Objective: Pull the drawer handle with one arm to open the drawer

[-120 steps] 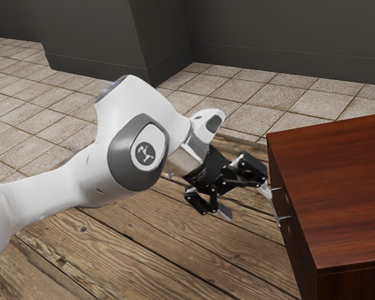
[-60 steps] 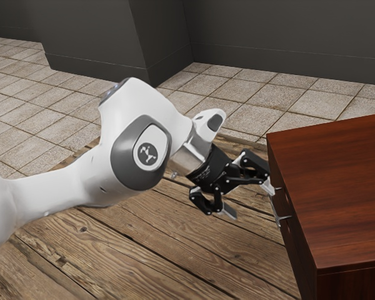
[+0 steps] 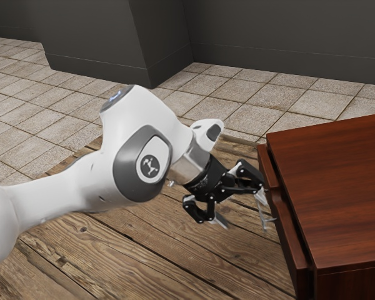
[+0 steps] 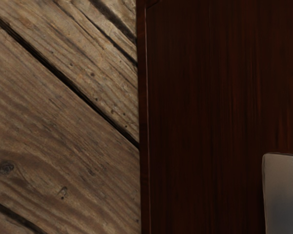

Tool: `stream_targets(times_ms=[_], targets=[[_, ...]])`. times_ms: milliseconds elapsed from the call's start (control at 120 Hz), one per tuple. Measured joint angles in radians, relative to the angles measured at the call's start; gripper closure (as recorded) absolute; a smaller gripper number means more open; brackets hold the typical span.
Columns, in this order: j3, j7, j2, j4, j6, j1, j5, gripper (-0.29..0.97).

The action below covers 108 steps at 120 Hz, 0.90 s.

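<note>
Holding my gripper [image 3: 240, 207] spread open, upper finger at the silver handle [image 3: 266, 214], lower finger apart from it, drawer [image 3: 286, 228] standing slightly out of the red-brown cabinet [image 3: 337, 187], plank floor [image 3: 144, 250] beneath, grey wall [image 3: 269, 25] behind, wrist view adding the drawer's grain close up

Weathered planks [image 3: 131, 256], dark gaps between the boards, cover the near floor and meet pale stone tiles [image 3: 44, 106] farther back. Dark grey walls [image 3: 287, 25] with a baseboard [image 3: 281, 55] close off the room, one corner [image 3: 156, 37] jutting onto the tiles.
</note>
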Motion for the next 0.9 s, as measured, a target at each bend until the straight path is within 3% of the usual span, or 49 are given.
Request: stream_targets(times_ms=[592, 900], targets=[[0.006, -0.074, -0.043, -0.019, -0.047, 0.016, 0.046, 0.00], [0.012, -0.071, -0.054, 0.018, -0.048, 0.013, 0.023, 0.00]])
